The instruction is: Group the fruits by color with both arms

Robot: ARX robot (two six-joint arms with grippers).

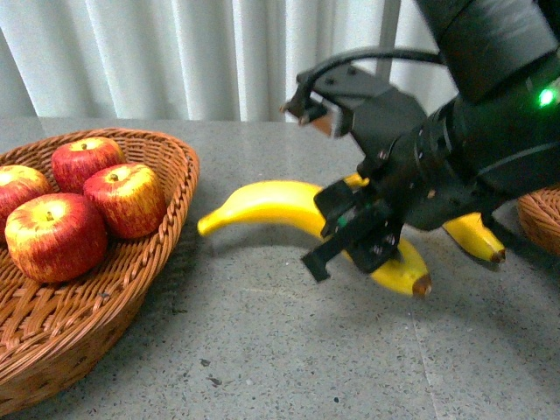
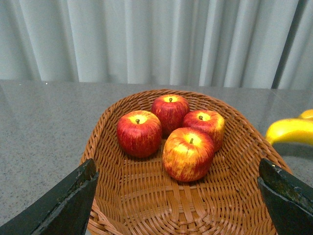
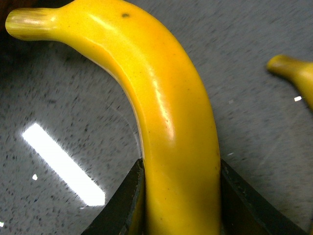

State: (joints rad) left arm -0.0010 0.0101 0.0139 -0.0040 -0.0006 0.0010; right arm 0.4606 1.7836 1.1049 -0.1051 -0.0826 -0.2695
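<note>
Apples [image 1: 83,197], four red-and-yellow ones, sit together in a wicker basket [image 1: 179,175] at the left of the grey table [image 1: 262,350]. In the left wrist view, the left gripper [image 2: 176,196] hangs over that basket with its fingers spread wide and nothing between them. Toward the middle, a long glossy banana [image 1: 262,206] lies across the table. The right gripper [image 1: 350,249] has closed on it, with a black finger pressed against each side in the right wrist view. Whether the fruit is clear of the surface is hard to tell. The grip sits right of the banana's middle, so the longer part juts out to the left. That weight, on smooth curved skin, could make it swivel between the fingers or slide free when carried. A second banana [image 1: 477,238] lies just behind the right arm, close enough that a careless swing might knock it. Only the edge of another wicker basket [image 1: 542,219] shows at the far right. A drooping banana tip could catch on its rim.
</note>
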